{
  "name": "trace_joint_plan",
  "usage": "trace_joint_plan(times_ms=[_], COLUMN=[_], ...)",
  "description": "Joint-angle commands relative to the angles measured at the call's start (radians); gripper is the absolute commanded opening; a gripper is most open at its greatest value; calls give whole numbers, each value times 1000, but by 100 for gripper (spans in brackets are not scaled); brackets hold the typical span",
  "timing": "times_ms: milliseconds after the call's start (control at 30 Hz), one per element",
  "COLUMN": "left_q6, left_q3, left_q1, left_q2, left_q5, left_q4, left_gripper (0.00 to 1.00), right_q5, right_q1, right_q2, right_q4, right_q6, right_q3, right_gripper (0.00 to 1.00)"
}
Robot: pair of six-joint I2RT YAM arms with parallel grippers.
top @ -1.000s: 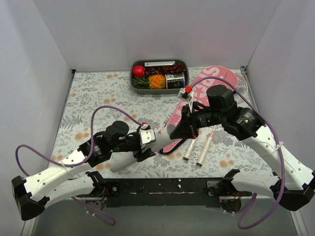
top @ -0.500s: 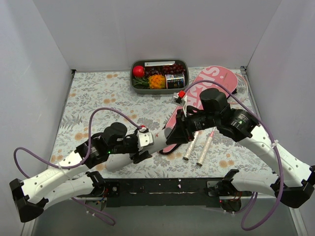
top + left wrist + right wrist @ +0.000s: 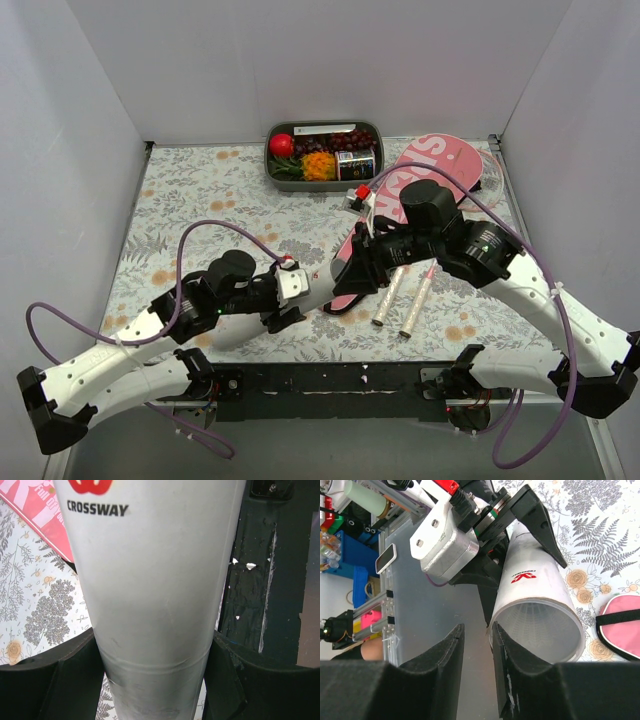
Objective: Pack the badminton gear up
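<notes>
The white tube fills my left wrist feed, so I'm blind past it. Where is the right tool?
Observer: The right tool sits at the white tube's open end, jaws slightly apart, nothing between them.
Operator: Anything inside the tube?
Observer: The stretch the right wrist view shows looks empty.
Operator: And the rackets?
Observer: Two racket handles lie side by side right of the pink bag, their heads mostly out of sight.

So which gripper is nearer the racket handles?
Right. The right gripper sits beside the racket handles, at the white tube's open end; the left gripper is farther off, jaws shut around the tube.
</notes>
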Motion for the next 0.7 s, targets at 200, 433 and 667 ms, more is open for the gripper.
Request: trace_joint_plan(times_ms=[200, 433, 667], left_q6=[-50, -48, -48], left_q3=[18, 15, -2], left_q1=[-5, -3, -3], left_q2=[-62, -72, -87], left_q5=[40, 44, 44], left_q4=[199, 201, 205], left_gripper=[0, 0, 0], right_q5=[167, 221, 233], right_q1=[25, 25, 23], right_q2=[48, 60, 65], right_q4=[-72, -92, -89], right_q6=[-11, -12, 2], right_q3=[117, 171, 209], right_gripper=[38, 39, 40])
